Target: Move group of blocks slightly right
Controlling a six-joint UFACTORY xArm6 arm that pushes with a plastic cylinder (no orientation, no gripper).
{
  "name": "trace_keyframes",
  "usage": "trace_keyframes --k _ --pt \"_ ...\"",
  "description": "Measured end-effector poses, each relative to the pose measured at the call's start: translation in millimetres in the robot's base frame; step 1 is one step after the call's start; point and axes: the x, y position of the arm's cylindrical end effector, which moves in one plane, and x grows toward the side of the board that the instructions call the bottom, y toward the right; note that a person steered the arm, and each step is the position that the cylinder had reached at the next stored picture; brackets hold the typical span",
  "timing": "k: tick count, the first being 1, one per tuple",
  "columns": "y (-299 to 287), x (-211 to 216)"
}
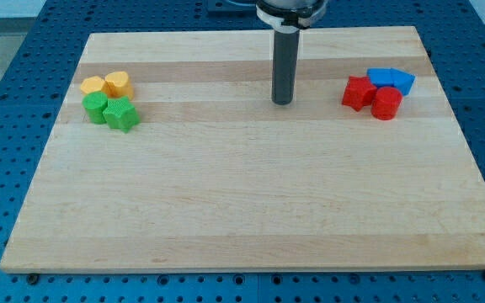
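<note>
My tip (282,102) stands on the wooden board (242,202) near the view's top centre, between two groups of blocks and touching none. At the view's left is a tight group: a yellow hexagon block (93,85), a yellow heart-shaped block (117,82), a green round block (97,106) and a green star block (121,114). At the view's right is another tight group: a red star block (359,93), a red cylinder block (386,103) and two blue blocks (391,79) behind them. The tip is nearer the right group.
The board lies on a blue perforated table (7,50). The arm's dark mount (291,12) is above the rod at the view's top edge.
</note>
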Motion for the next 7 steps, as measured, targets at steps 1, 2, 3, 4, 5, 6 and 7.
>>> trace_keyframes --k 1,2,3,4,5,6,7 --pt "0.0 -1.0" --pt "0.0 -1.0" --pt "-28.5 -1.1" --pt "-70.5 27.5" --pt "-122.4 120.0" --pt "-197.7 163.3" --pt "-275.0 175.3"
